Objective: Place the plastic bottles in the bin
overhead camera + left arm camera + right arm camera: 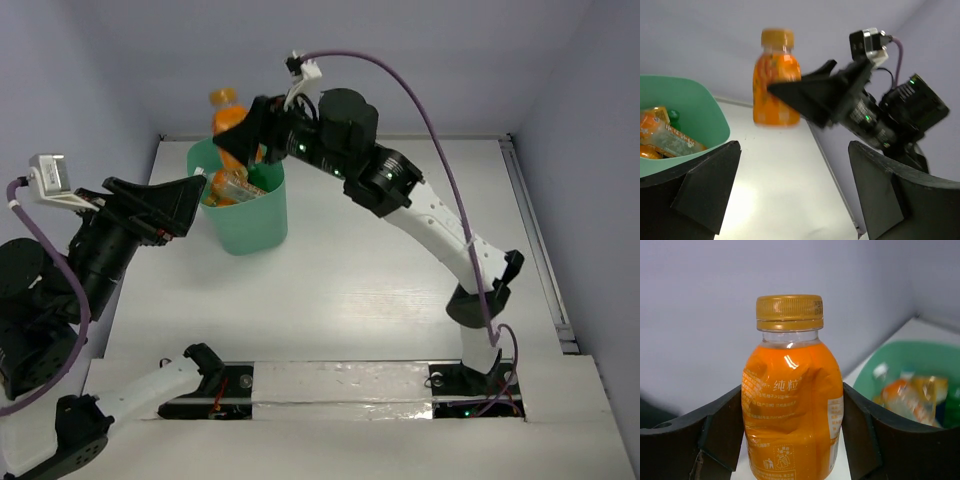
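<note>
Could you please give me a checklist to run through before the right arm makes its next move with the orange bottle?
1. Right end effector closed on both sides of the orange bottle: ok.
2. Bottle upright, cap on: ok.
3. Bottle's base above the rim of the bin: cannot tell, the base is hidden.
4. Bin upright, with the bottles inside lying below its rim: ok.
5. Left end effector open and empty: ok.
6. Left end effector clear of the bin's opening: cannot tell, it sits close to the left of the rim.
</note>
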